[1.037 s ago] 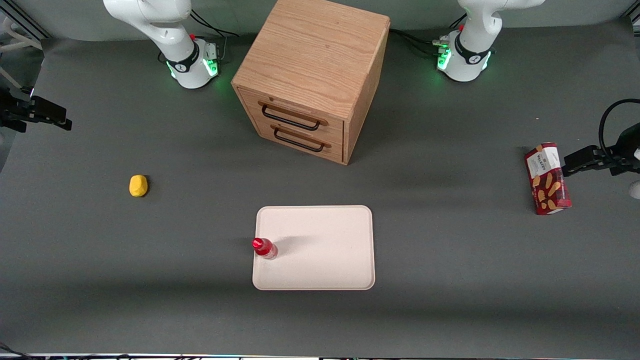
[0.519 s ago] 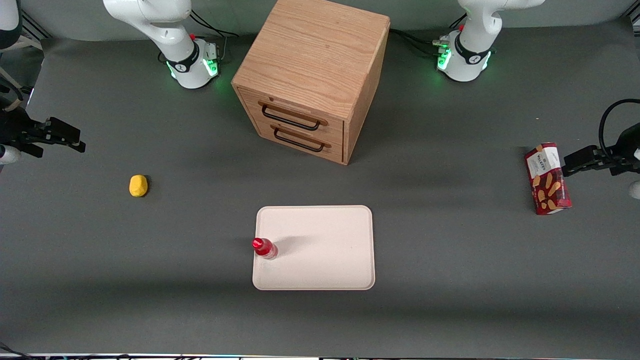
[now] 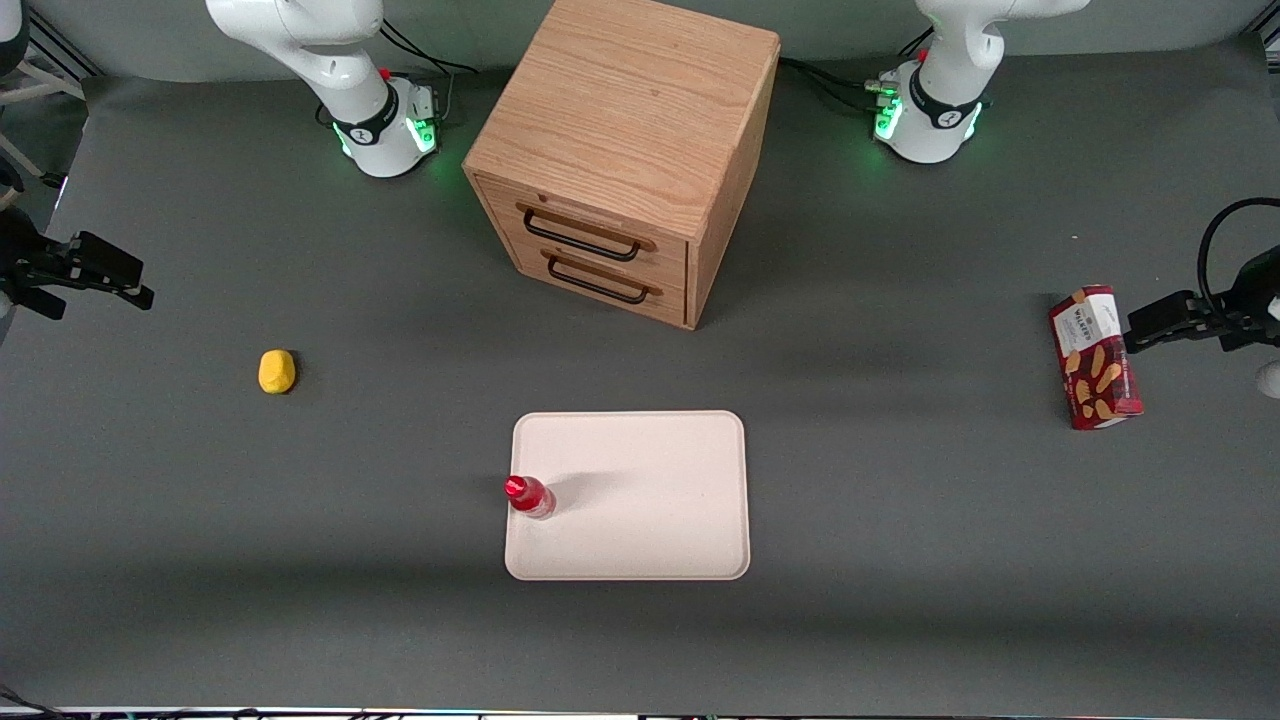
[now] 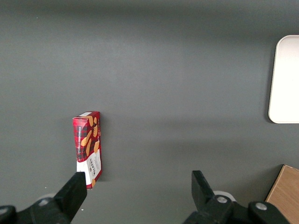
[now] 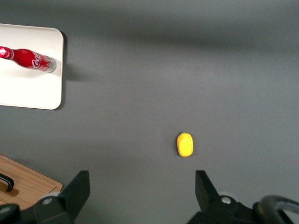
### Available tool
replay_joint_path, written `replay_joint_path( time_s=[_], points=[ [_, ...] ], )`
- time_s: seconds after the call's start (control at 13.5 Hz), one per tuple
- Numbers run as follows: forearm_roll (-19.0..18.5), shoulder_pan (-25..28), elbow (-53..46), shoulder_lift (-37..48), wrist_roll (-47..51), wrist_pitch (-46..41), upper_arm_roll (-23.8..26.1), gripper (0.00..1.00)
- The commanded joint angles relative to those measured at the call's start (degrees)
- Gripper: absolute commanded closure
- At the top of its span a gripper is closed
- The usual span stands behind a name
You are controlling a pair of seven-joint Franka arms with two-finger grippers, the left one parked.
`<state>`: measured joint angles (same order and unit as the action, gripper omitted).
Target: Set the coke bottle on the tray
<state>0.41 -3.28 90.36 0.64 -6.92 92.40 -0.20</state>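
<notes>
The coke bottle, small and red with a red cap, stands upright on the pale pinkish-cream tray, close to the tray's edge toward the working arm's end. In the right wrist view the coke bottle stands on the tray. My right gripper is open and empty, high at the working arm's end of the table, far from the tray. In the right wrist view the gripper holds nothing between its wide-apart jaws.
A yellow lump lies on the grey table between the gripper and the tray. A wooden two-drawer cabinet stands farther from the front camera than the tray. A red biscuit box lies at the parked arm's end.
The right gripper swung out toward the tray and a little nearer the front camera, then drew back slightly toward the table's end. The bottle and tray have not moved.
</notes>
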Motion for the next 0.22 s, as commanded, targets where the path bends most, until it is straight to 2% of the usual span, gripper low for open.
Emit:
replay_joint_path(
  time_s=[0.0,0.15],
  points=[
    [0.9,-1.7,-0.5,0.4,0.9,-0.2,1.5,0.0],
    [0.8,-1.4,-0.3,0.4,0.9,-0.3,1.5,0.0]
  ],
)
